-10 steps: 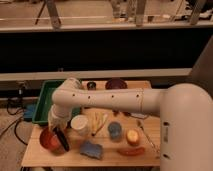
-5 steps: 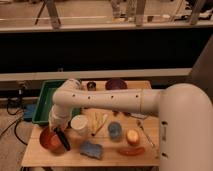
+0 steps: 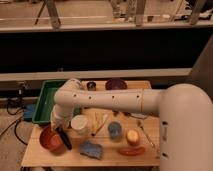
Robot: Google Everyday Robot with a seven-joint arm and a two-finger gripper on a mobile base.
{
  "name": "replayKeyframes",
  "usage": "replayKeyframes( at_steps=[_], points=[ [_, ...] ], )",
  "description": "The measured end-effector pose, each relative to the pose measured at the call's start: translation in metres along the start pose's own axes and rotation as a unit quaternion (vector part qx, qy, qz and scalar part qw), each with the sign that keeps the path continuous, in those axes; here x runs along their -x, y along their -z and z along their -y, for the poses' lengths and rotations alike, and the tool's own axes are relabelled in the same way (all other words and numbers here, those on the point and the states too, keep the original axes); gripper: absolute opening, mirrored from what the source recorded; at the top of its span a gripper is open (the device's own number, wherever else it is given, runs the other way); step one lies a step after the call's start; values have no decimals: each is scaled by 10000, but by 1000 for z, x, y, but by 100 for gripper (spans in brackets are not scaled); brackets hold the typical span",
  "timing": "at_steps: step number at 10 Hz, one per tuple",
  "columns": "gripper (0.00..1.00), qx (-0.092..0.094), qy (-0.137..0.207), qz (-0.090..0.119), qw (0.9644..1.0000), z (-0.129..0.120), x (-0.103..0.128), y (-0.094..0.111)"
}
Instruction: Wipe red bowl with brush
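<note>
– Well, what lies at the front edge of the desk (image 3: 110, 159)?
– Nearest is a blue sponge (image 3: 91, 149), and to the right of it a red elongated thing (image 3: 131, 150). A little behind the sponge, on the left side, stands the red bowl (image 3: 47, 139).
– And the brush?
– The brush (image 3: 64, 139) is black and short. It is tilted at the right rim of the red bowl, with its lower end toward the sponge and its upper end toward the claw.
– Where is the claw, then?
– The claw (image 3: 59, 126) hangs at the end of the white arm (image 3: 105, 100), just above the right part of the red bowl, directly over the upper end of the brush. If it touches the brush, I cannot tell, and I also cannot tell if the claw is spread or pressed together.
– What stands beside it?
– Just right of the claw there is a white cup (image 3: 80, 125), then some yellow sticks (image 3: 99, 122), a blue cup (image 3: 115, 131) and a yellow-orange round thing (image 3: 132, 136).
– And farther back?
– A green tray (image 3: 42, 102) at the left back part of the desk, a small dark thing (image 3: 91, 86) and a dark purple bowl (image 3: 116, 84) at the back edge.
</note>
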Motion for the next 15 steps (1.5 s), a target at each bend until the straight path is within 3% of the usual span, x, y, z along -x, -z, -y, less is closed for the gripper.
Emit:
replayKeyframes(
  at_steps=[2, 5, 8, 12, 15],
  points=[
    [25, 25, 0, 3, 10000, -3, -1, 0],
    [1, -217, 712, 198, 9970, 12, 6, -4],
    [0, -449, 1166, 489, 9910, 29, 28, -5],
    [0, -433, 1388, 999, 9843, 39, 54, -14],
    [0, -376, 1252, 1186, 9843, 32, 70, -21]
  ],
)
